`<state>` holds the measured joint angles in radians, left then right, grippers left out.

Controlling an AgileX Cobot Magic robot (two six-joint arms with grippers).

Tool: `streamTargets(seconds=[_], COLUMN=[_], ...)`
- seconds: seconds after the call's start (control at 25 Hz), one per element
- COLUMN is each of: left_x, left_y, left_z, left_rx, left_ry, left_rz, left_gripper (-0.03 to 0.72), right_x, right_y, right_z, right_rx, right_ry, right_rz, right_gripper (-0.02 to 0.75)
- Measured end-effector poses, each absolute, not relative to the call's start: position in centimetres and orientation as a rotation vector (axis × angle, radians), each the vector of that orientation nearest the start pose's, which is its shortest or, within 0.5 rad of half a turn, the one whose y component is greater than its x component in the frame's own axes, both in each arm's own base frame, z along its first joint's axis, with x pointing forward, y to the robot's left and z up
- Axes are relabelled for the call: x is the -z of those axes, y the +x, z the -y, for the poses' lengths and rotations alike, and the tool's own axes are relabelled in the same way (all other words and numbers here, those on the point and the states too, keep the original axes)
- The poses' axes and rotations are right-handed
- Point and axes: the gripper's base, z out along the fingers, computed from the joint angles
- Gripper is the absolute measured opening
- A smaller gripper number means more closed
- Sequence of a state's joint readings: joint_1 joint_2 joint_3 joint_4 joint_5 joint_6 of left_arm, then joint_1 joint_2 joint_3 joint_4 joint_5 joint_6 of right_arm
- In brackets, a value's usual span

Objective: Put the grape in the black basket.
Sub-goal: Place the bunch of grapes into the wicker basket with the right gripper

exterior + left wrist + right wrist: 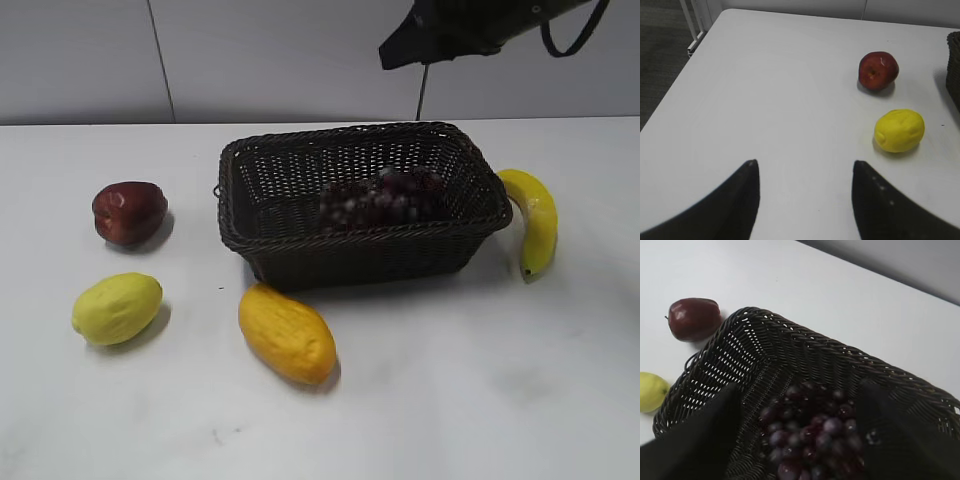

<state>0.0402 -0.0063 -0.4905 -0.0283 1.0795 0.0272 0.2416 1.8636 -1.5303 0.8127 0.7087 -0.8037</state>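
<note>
Grape (385,198): one bunch, dark red and purple, lying inside the black basket (300,250), toward its right half, on the basket floor. You appear to have the placement done; what remains, by my reading, is the retreat.

Right claw (799,440): released, fingers spread wide either side of the bunch, gripping nothing. In the exterior view only the dark underside of the arm shows, at the top edge above the basket. Lift straight up so neither finger catches the braided rim or drags grapes out.

Left claw (805,200): released, empty, over bare desk (480,400) at the left. Leave it parked.

Other items on the desk, all outside the basket: red apple (129,211), lemon (116,308), mango (287,333) just beside the front wall, banana (535,220) against the right end. You need touch none of them. Keep your exit path clear of the banana.
</note>
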Motion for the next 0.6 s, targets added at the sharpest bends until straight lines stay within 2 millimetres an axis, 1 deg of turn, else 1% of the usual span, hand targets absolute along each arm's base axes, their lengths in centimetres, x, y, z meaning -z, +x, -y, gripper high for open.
streamTargets(seconds=[0.04, 0.08, 0.2, 0.28, 0.36, 0.44, 0.52, 0.6], left_x=[-27.3, -27.3, -27.3, -27.3, -27.3, -27.3, -27.3, -27.3], left_y=[-0.5, -0.5, -0.5, -0.5, -0.5, -0.5, -0.5, -0.5], left_z=[0.2, 0.2, 0.2, 0.2, 0.2, 0.2, 0.2, 0.2], left_rx=[-0.008, -0.008, -0.008, -0.008, -0.008, -0.008, -0.008, -0.008], left_ry=[-0.012, -0.012, -0.012, -0.012, -0.012, -0.012, -0.012, -0.012], left_rz=[-2.066, -2.066, -2.066, -2.066, -2.066, -2.066, -2.066, -2.066], left_gripper=[0.552, 0.552, 0.552, 0.552, 0.552, 0.552, 0.552, 0.552], right_x=[-28.5, -28.5, -29.0, -29.8, -30.8, -31.0, -30.7, -30.2], right_y=[40.2, 40.1, 40.0, 40.0, 40.2, 40.2, 39.8, 39.0], right_z=[-14.3, -14.4, -14.1, -13.2, -11.4, -9.2, -7.0, -5.2], right_rx=[-0.636, -0.64, -0.655, -0.635, -0.587, -0.501, -0.412, -0.305], right_ry=[-0.662, -0.663, -0.609, -0.534, -0.456, -0.386, -0.325, -0.309], right_rz=[-2.226, -2.229, -2.252, -2.292, -2.352, -2.457, -2.591, -2.733], right_gripper=[0.596, 0.609, 0.607, 0.605, 0.6, 0.596, 0.596, 0.595])
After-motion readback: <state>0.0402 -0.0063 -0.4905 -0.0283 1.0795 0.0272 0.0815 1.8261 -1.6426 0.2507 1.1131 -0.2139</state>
